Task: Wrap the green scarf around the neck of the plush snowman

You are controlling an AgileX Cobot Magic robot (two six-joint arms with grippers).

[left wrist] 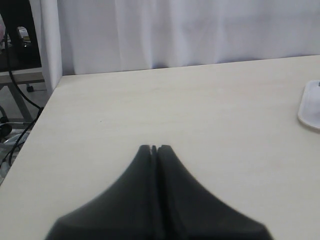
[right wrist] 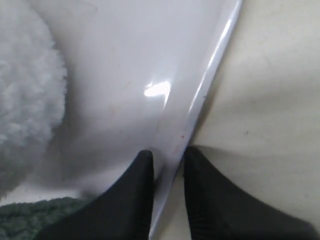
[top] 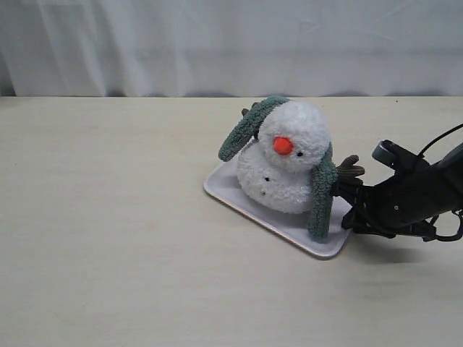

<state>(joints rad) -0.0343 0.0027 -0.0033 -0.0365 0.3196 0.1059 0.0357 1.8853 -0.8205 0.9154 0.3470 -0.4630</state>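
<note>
Fingers of my right gripper stand a narrow gap apart and hold nothing. In my right wrist view they hover low over the rim of the white tray, one tip above the tray, the other above the table, with the glossy edge running under the gap. My left gripper is closed tight on nothing, well apart from the work, above bare tabletop.

The plush snowman sits tilted on the tray, right of the middle of the table, orange nose facing the exterior camera. The green scarf lies over the top and back of its head, not in the neck. One end arcs out and hangs free beside the head on the far side from me. The other end drops down the body to the tray, just beside my right fingers. A brown twig arm sticks out directly above my fingertips, between me and the head. A white curtain hangs behind the table
</note>
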